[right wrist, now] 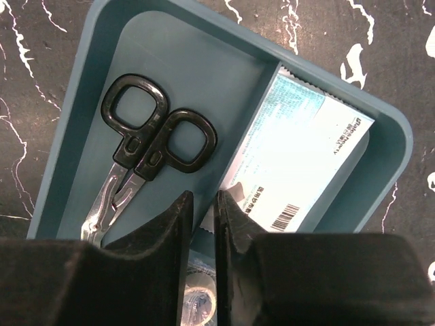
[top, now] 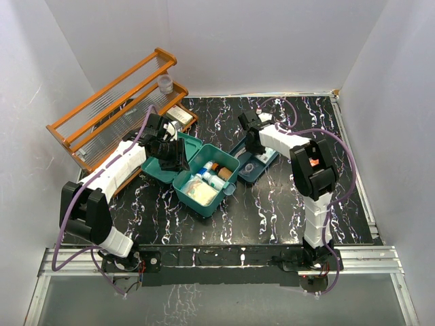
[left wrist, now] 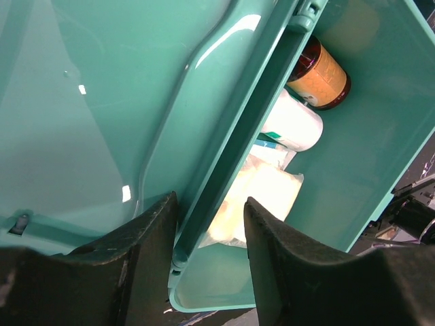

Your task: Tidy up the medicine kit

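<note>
Tips of scissors [right wrist: 145,156] behind right gripper [right wrist: 204,202]

A pale blue-and-white packet [right wrist: 299,159], lying in the flat blue tray [right wrist: 68,136], is showing a barcode near its lower edge and short lines of dark print along one side, too small and turned to read. The tan label on the brown bottle [left wrist: 319,71] inside the medicine kit [left wrist: 367,170] is showing no legible words.

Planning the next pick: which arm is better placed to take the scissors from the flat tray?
Right. The right gripper hangs over the tray beside the scissors; the left gripper straddles the rim of the medicine kit.
</note>
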Robot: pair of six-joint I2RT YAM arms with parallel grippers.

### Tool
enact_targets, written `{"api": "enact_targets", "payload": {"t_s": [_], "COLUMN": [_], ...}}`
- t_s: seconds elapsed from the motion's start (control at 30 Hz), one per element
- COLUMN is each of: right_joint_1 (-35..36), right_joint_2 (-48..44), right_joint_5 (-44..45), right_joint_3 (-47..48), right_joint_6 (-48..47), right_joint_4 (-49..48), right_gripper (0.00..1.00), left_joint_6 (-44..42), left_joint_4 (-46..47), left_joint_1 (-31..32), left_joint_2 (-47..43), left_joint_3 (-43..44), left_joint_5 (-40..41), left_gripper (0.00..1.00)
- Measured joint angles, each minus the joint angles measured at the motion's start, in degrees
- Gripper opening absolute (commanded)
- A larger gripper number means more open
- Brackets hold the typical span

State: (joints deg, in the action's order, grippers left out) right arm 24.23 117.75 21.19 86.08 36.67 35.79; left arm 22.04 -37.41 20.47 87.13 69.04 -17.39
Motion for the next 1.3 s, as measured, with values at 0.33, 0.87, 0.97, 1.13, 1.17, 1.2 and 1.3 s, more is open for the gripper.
{"api": "enact_targets", "payload": {"t_s": [0.33, 0.87, 0.97, 1.13, 1.17, 1.2, 1.3], "right_joint_1": [-2.49, -7.08, -8.39, -9.75, -9.77, -9.77, -9.73], "right_joint_2": [0.09, -1.20, -2.16, -3.41, -3.65, -3.89, -4.57], "right_joint_5": [-0.17, -3.58, -4.90, -6.62, -6.95, -7.34, -8.24], "right_joint_3": [0.02, 0.07, 0.59, 3.85, 4.48, 4.96, 7.08], "right_joint_6": [-6.82, -12.63, -13.60, -14.86, -15.02, -15.15, -15.08], "right_joint_4": [-1.29, -1.14, 0.17, 3.23, 3.87, 4.37, 7.15], "right_gripper": [0.00, 0.00, 0.00, 0.00, 0.00, 0.00, 0.00], "left_joint_6": [-0.44, 2.89, 3.74, 4.63, 4.74, 4.79, 4.74], "left_joint_4": [-0.13, 1.60, 1.75, 1.92, 1.90, 1.84, 1.36], "left_joint_1": [0.00, 0.02, 0.02, 0.15, 0.22, 0.26, 0.26], "left_joint_2": [0.17, 1.57, 1.62, 1.31, 1.01, 0.66, -0.87], "left_joint_3": [0.00, -0.04, -0.04, -0.02, -0.02, 0.04, 1.14], "left_joint_5": [-3.17, -11.41, -11.61, -10.88, -10.43, -10.12, -8.92], "left_gripper": [0.51, 0.58, 0.62, 0.68, 0.69, 0.70, 0.73]}}
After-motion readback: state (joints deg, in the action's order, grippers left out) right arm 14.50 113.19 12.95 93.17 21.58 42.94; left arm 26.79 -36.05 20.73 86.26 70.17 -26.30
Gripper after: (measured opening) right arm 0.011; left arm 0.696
